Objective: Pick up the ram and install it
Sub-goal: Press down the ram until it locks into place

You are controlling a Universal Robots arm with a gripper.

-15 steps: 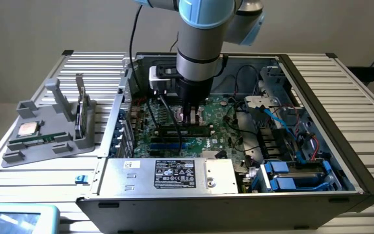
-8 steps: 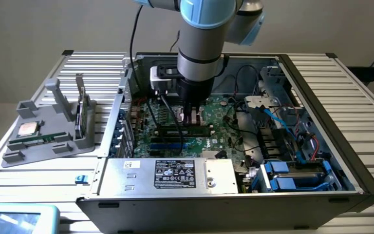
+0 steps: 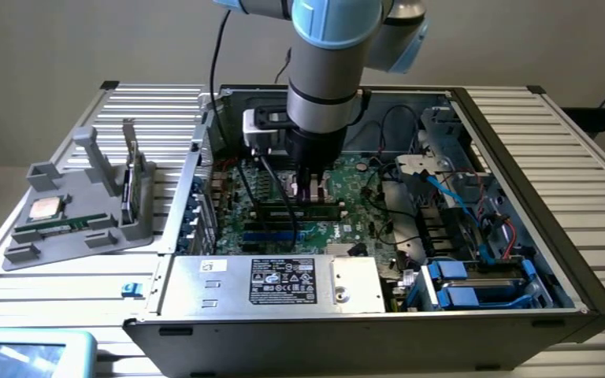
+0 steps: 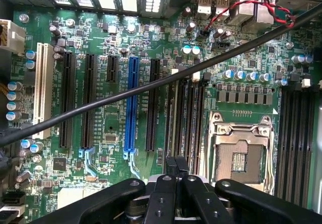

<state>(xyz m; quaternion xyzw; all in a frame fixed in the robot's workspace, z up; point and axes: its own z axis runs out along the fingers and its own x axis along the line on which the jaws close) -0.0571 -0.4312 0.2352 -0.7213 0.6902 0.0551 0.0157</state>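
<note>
The ram (image 3: 300,209) lies edge-down on the motherboard (image 3: 281,228), a thin green stick directly beneath the hand (image 3: 306,189), set lengthwise along the memory slots. From the wrist view its narrow top edge runs away from the fingertips, in line with the dark slots (image 4: 183,113) just beside the open processor socket (image 4: 239,156). The hand (image 4: 176,176) stands pressed together, its fingers closed on the near end of the stick; that upright, lengthwise hold looks chosen so the board's lower edge can meet a slot squarely. Whether it is fully seated I cannot tell.

Out from the hand, the blue expansion slot (image 4: 132,105) and black ones run parallel on the far side from the socket, and a black cable (image 4: 151,85) crosses above the board. Well away from the hand, outside the computer case (image 3: 387,315), a grey parts holder (image 3: 76,209) sits on the slatted counter (image 3: 576,150) with a square silver processor chip (image 3: 44,209) on it.
</note>
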